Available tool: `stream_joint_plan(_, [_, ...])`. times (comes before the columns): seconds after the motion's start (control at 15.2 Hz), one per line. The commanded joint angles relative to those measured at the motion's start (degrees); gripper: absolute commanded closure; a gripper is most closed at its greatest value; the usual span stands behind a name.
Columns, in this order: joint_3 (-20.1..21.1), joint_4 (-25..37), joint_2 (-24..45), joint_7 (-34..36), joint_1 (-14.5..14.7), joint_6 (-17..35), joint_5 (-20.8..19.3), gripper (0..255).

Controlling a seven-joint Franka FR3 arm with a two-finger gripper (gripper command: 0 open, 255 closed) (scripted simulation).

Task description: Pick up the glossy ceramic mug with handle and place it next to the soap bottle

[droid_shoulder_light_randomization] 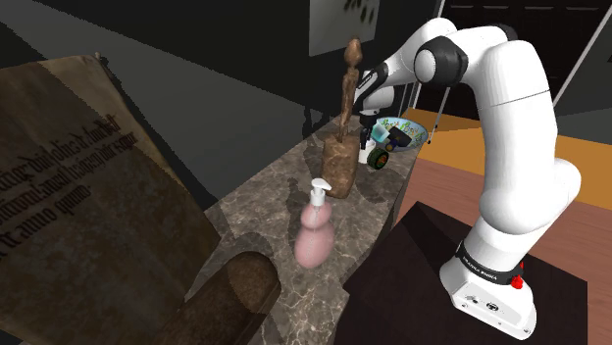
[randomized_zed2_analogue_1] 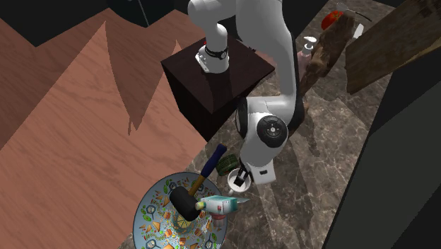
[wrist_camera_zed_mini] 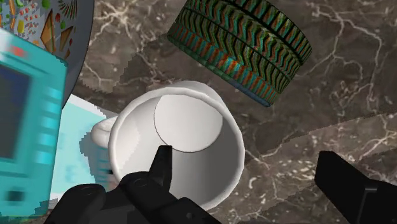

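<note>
One white arm with dark joints [droid_shoulder_light_randomization: 515, 147] rises from its base at the shoulder view's lower right. It folds over at a high elbow joint [droid_shoulder_light_randomization: 438, 61], and the forearm reaches toward that view's left. The wrist joint [randomized_zed2_analogue_1: 267, 133] is pitched over, with the hand pointing almost straight down. The all-black two-finger gripper [wrist_camera_zed_mini: 245, 158] hangs low. Its fingers [wrist_camera_zed_mini: 162, 167] stand wide apart, jaws spread and not closed on anything.

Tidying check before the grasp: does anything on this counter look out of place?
A hammer lies in the patterned bowl, its handle sticking out over the rim, an odd place for a tool. The white mug stands upright and intact.
</note>
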Motion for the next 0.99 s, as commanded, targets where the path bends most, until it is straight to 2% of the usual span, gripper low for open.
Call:
stream_joint_plan(0.0, [0.5, 1.6, 2.0, -0.3, -0.4, 0.4, 0.5, 0])
stream_joint_plan(0.4, [1.2, 1.6, 4.9, -0.8, -1.0, 3.2, 1.3, 0])
stream_joint_plan(0.92, [1.2, 1.6, 4.9, -0.8, -1.0, 3.2, 1.3, 0])
